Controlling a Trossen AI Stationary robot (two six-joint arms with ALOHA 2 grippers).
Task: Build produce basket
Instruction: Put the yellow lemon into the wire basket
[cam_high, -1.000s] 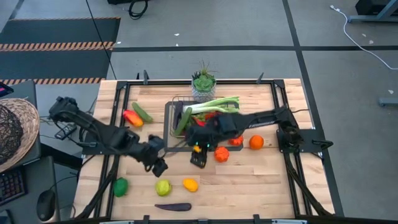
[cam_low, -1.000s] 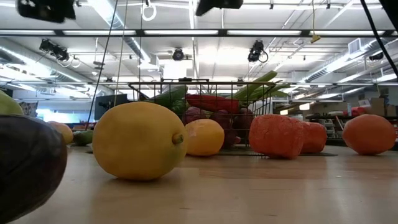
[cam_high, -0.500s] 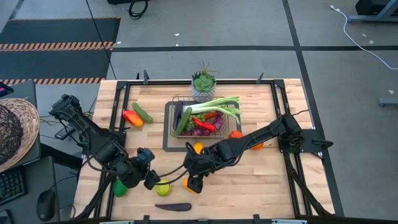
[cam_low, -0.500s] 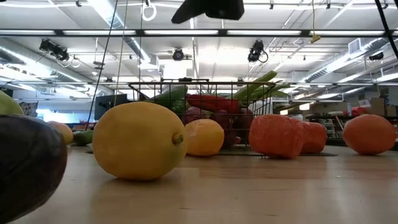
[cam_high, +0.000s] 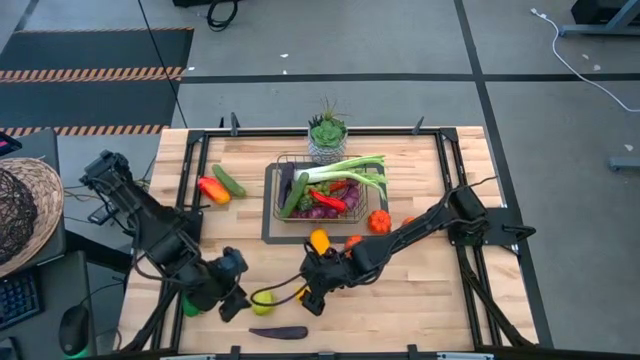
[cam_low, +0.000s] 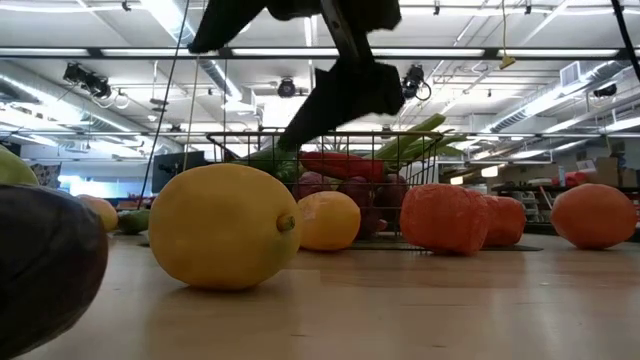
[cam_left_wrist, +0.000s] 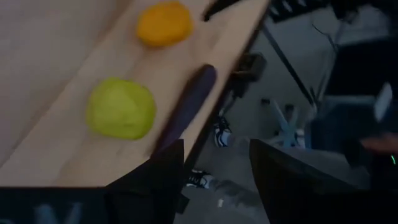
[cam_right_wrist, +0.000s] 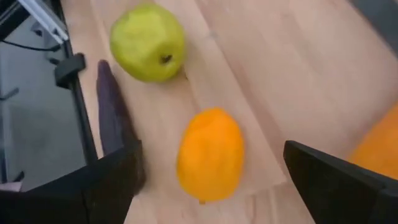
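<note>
Two arms are low over the near side of the table, and you can place everything from the basket. Your basket sits toward the far middle of the table, just in front of the potted plant, already holding a leek, a red chili and purple grapes. Your right gripper hangs in front of the basket, near the table's front edge, fingers spread wide with nothing between them; the orange lemon lies on the wood below those fingers, not yet gripped. Your left gripper is in front of the basket and off to its left, fingers parted and empty, beside the green apple. You can see the dark eggplant along the front edge, closest to you. Left of the basket lie a cucumber and a red-orange pepper.
</note>
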